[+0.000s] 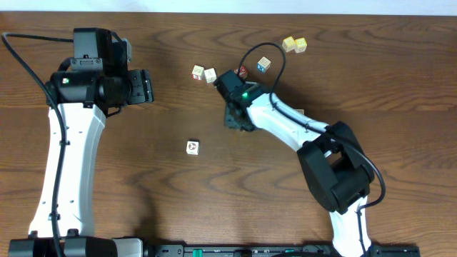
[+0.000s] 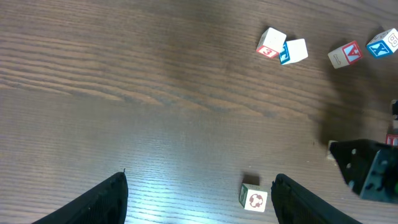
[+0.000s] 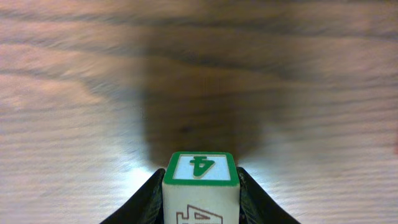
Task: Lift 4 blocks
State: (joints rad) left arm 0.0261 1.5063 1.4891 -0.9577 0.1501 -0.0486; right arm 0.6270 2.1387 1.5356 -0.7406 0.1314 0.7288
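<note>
1. Your right end effector (image 1: 236,118) was down near the middle of the bench (image 1: 164,193). Its fingers (image 3: 144,200) were clamped on both sides of the green 4 block (image 3: 200,186). That block read "4" in a green frame on top, with an outlined "4" on its near face.
2. Your left end effector (image 2: 199,186) hung spread wide, gripping nothing. The ring block (image 2: 254,199), cream with a reddish-brown ring mark, sat on the bench just inside its right finger.
3. Farther back, the red 3 cube (image 2: 269,45) touched the blue-marked cube (image 2: 293,51).
4. Beyond them lay a red-faced cube (image 1: 242,71), a blue-faced cube (image 1: 264,65) and two yellow cubes (image 1: 294,44). Their printing was too small to read.
</note>
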